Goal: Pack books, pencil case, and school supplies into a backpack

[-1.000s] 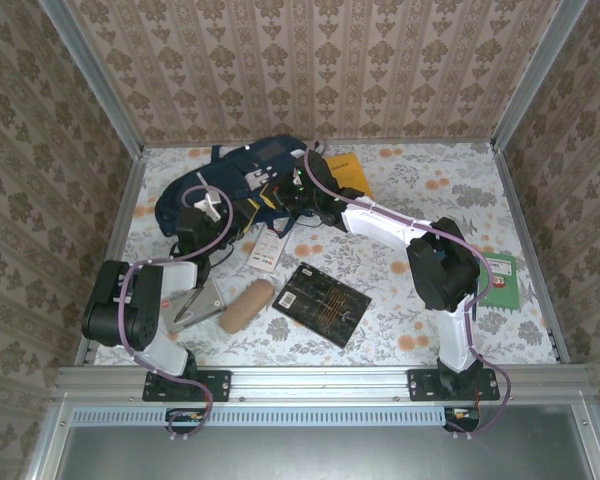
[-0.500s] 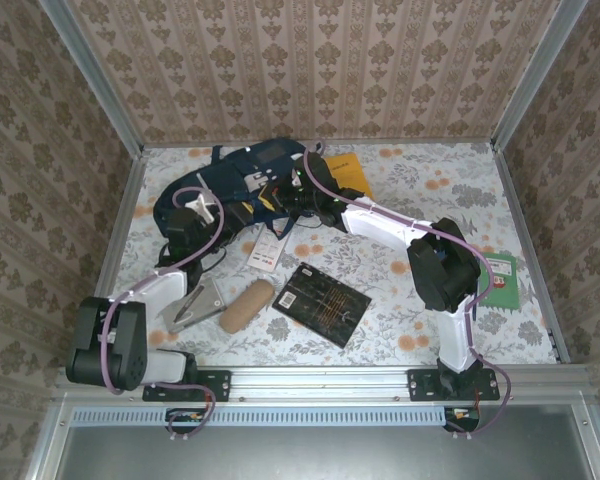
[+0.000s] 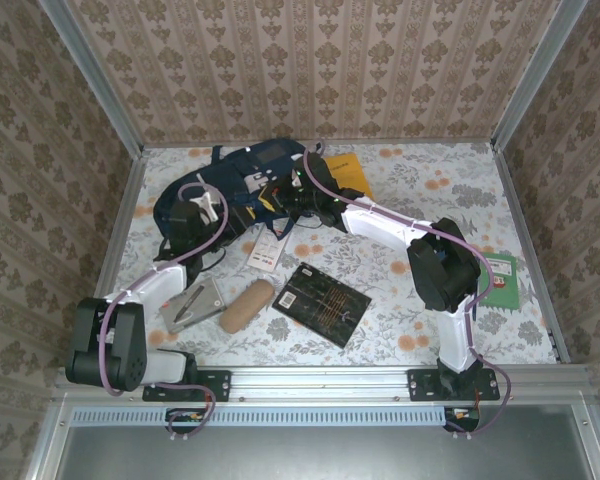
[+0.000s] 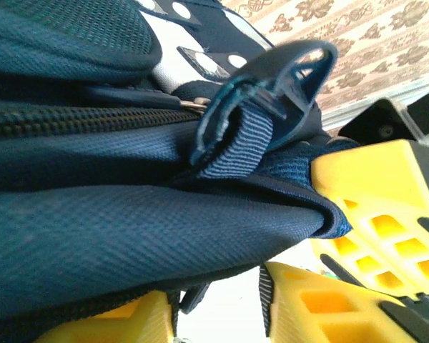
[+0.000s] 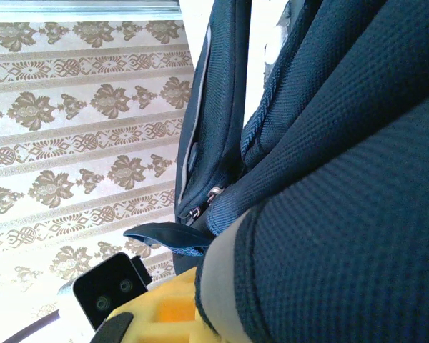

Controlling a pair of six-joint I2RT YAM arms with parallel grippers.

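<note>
The navy backpack (image 3: 225,180) lies at the far left of the table. My left gripper (image 3: 212,208) is at its near side; in the left wrist view its jaws (image 4: 207,314) stand apart astride a fold of the backpack (image 4: 129,236), daylight between the pads. My right gripper (image 3: 283,200) is at the bag's right edge, shut on the backpack (image 5: 343,214) fabric. The tan pencil case (image 3: 245,305) lies near the front. A black gold-patterned book (image 3: 322,303), an orange-yellow book (image 3: 348,172) and a green book (image 3: 500,280) lie flat. The white packet (image 3: 268,252) and grey angular piece (image 3: 190,305) lie on the table.
Patterned walls with metal corner posts close off the table at the back and both sides. A metal rail (image 3: 320,380) runs along the near edge by the arm bases. The right arm's upper link (image 3: 442,265) stands over the table's right middle.
My left arm shifted its elbow and wrist a little to the left, the gripper staying at the backpack's near side, and its jaws have narrowed. The right arm has held still.
</note>
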